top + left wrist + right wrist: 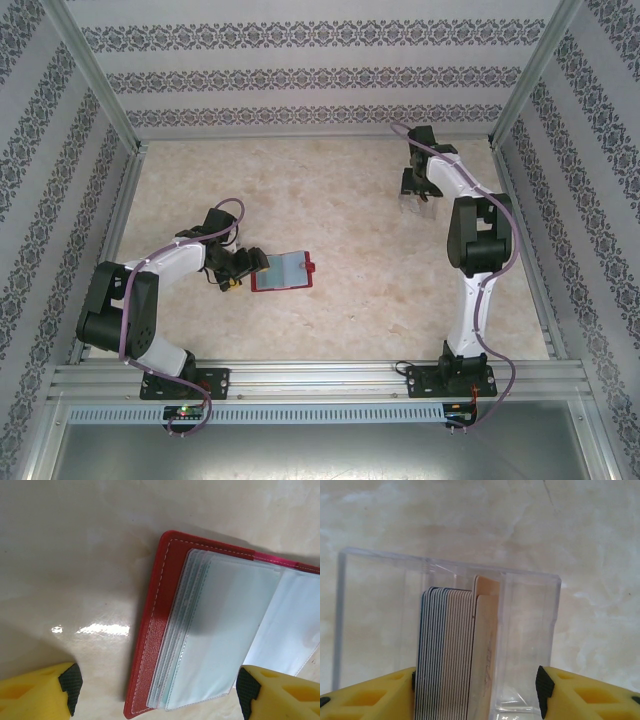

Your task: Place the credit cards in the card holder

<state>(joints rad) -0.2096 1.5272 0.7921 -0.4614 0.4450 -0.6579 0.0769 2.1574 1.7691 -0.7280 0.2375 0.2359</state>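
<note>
There is a clear plastic box at the far right of the table (418,208). A stack of credit cards (445,650) stands on edge inside it, dark-edged on the left and pale on the right. My right gripper (477,690) hangs over the box (418,192), open. Its left pad sits against the stack and its right pad (543,690) sits by the box's right wall, with a gap between pad and stack. My left gripper (159,692) is open, its jaws straddling the near end of an open red wallet (150,630), (281,271) the card holder. The wallet's clear sleeves (220,630) show pale teal.
The marble-patterned table (350,230) is fenced by patterned walls and metal posts (95,75). The wallet lies left of centre, the clear box near the back right wall. Both arm bases sit on the rail (320,375) at the near edge.
</note>
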